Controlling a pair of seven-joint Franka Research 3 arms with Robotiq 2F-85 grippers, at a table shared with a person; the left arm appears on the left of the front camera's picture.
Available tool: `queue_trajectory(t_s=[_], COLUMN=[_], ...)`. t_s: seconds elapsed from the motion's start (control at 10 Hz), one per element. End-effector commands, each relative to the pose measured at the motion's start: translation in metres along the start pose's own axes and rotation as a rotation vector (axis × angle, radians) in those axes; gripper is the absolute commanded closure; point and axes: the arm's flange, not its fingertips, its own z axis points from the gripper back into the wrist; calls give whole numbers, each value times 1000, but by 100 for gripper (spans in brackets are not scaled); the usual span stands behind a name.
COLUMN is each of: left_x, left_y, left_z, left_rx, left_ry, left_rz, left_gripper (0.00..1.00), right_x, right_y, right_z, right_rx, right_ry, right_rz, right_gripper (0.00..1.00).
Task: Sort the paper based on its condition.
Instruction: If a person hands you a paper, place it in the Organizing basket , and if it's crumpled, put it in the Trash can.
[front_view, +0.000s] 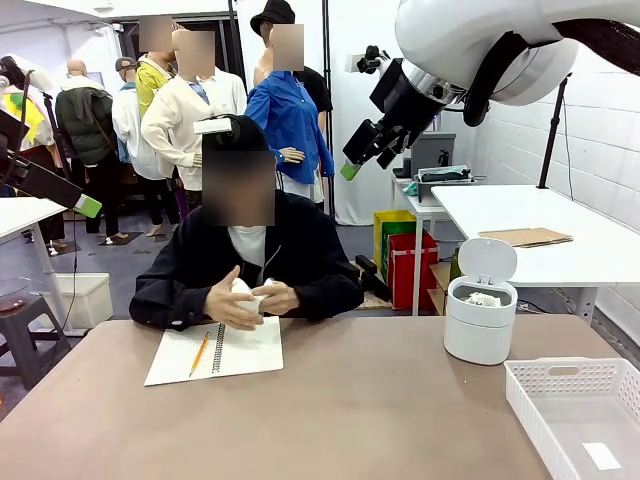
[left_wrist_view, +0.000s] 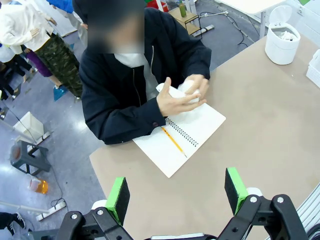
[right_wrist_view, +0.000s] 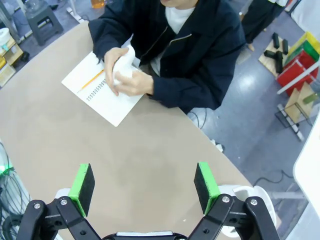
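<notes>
While one crumpled wad already sits in the open white bin, seems barely begun: fresh paper being scrunched in the person's hands over the notebook; left pincer and right pincer spread wide, empty, high above the tabletop

Workroom with a tan surface under even indoor light

A white brick wall runs along the right; a white side table carries a flat cardboard sheet; the floor is grey-blue; yellow, green and red crates stand beside the side table; a grey stool and a white box sit at left.
</notes>
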Motion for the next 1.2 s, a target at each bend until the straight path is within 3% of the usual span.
queue_trajectory(t_s=[0.0, 1.1], left_x=[-2, -2], left_y=[0, 0], left_z=[1, 1], left_rx=[-5, -5], left_ry=[5, 5], left_rz=[2, 2], left_gripper=[0, 0], right_x=[-1, -1], right_y=[-2, -2], right_z=[1, 1], right_rx=[6, 6], right_ry=[5, 5], right_rz=[9, 9], right_gripper=[0, 0])
